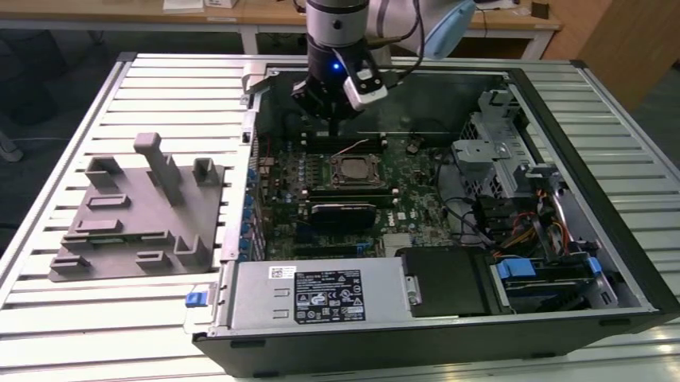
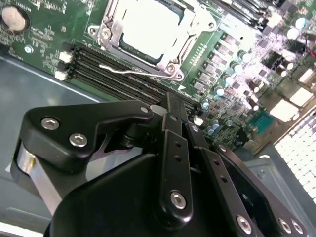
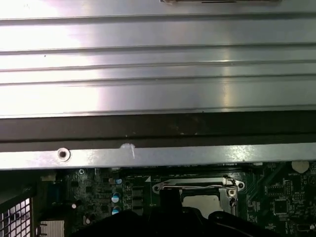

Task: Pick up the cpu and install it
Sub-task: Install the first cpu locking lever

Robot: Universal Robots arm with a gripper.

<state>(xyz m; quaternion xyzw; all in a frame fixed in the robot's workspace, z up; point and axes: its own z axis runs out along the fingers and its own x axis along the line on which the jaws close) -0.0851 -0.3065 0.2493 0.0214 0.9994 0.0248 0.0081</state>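
Open black computer tower case (image 1: 595, 306), lying on its side on a ribbed silvery metal table (image 1: 64, 326). Green motherboard (image 1: 409, 199) exposed inside.

Dark square metal-framed socket (image 1: 353, 169) near the middle of the board. In the second wrist view the small square cpu with pale silvery-grey metal top (image 2: 148, 27) lies flat within the socket frame (image 2: 111, 29), the thin wire lever (image 2: 131, 71) running along the frame's edge beside the black memory slots (image 2: 98, 66). In the first wrist view the cpu (image 3: 200, 203) again shows inside the frame.

Black gripper (image 1: 333, 127) on the arm — hanging inside the case above the motherboard, just beyond the socket toward the far wall of the case. Its fingers (image 2: 177, 148) in the second wrist view lie pressed together, nothing between them; it is apart from the cpu.

Big grey plastic fixture block (image 1: 138, 219) with upright posts — on the table, to the exterior view's left of the case. Grey power supply box with a white label (image 1: 318, 294) at the case's near edge.
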